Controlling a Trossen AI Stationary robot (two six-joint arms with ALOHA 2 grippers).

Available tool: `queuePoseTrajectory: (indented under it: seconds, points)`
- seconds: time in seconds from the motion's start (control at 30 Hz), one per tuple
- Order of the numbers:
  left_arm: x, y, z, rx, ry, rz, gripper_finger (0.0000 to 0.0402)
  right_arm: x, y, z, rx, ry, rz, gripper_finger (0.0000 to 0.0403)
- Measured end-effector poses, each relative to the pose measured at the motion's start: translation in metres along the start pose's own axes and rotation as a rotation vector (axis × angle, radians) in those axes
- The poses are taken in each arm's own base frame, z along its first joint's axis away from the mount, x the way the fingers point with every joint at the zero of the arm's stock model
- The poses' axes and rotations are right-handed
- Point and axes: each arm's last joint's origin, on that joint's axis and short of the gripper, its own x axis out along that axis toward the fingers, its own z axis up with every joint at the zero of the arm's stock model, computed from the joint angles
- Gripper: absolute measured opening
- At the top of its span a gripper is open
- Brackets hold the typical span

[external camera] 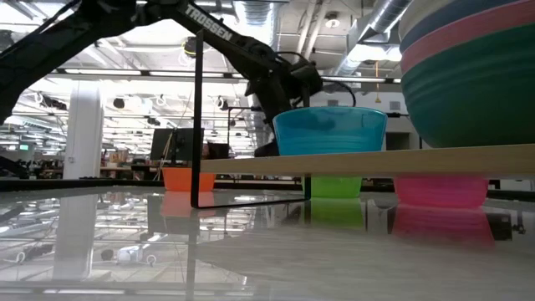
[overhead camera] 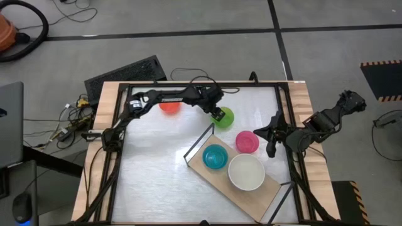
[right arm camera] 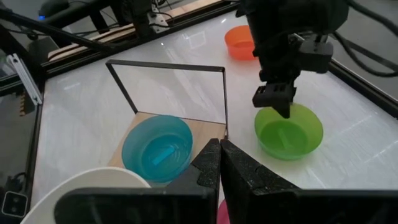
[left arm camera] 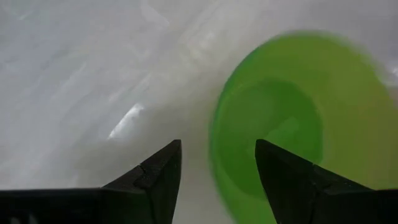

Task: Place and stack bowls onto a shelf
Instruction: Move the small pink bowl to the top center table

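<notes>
The lime bowl [overhead camera: 225, 117] sits on its base on the white tabletop, just beyond the shelf's far black frame. My left gripper [overhead camera: 217, 115] hangs over its rim, open; in the left wrist view [left arm camera: 217, 146] one finger is over the hollow and one is outside. The light-wood shelf [overhead camera: 217, 179] carries the cyan bowl [overhead camera: 215, 156] and a stack topped by the white bowl [overhead camera: 245, 172]. The low view shows blue, pink and dark green bowls under it [external camera: 468, 75]. The pink bowl [overhead camera: 247, 141] and red bowl [overhead camera: 168, 105] stand on the tabletop. My right gripper [right arm camera: 219, 148] waits shut by the table's right edge. My left gripper comes from above, pointing down, with its fingers [right arm camera: 278, 102] on either side of the lime bowl's rim [left arm camera: 214, 134] on the bowl's left side. Whether a finger touches the rim I cannot tell. The bowl rests on the tabletop.
The shelf's thin black frame [right arm camera: 168, 65] stands upright close beside the lime bowl. Black rails and wooden edges [overhead camera: 110, 100] border the tabletop. A large black box-like case lies beyond the far left corner. White tabletop stretches open toward the left and near side [overhead camera: 151, 169].
</notes>
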Motion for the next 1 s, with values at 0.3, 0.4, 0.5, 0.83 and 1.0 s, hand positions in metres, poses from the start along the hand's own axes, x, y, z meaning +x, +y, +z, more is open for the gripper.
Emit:
queuePoseTrajectory:
  seconds: [0.3, 0.4, 0.5, 0.83, 1.0]
  points:
    - [0.001, 0.004, -0.001, 0.055, 0.011, 0.019, 0.0028, 0.000, 0.000, 0.000, -0.005, 0.004, -0.002, 0.0036]
    - [0.004, 0.006, -0.006, 0.071, 0.026, 0.030, 0.0007, 0.000, 0.000, -0.001, -0.007, 0.005, -0.003, 0.0036]
    - [0.002, 0.009, -0.004, 0.062, 0.028, 0.029, 0.0001, 0.000, 0.000, -0.001, -0.007, 0.005, -0.003, 0.0036]
    - [-0.076, -0.012, 0.051, 0.108, -0.103, 0.059, 0.0000, 0.000, -0.003, -0.003, 0.009, 0.030, -0.025, 0.0036]
    - [-0.144, -0.028, 0.070, 0.140, -0.193, 0.045, 0.0000, 0.004, -0.022, -0.023, 0.137, 0.223, -0.190, 0.0034]
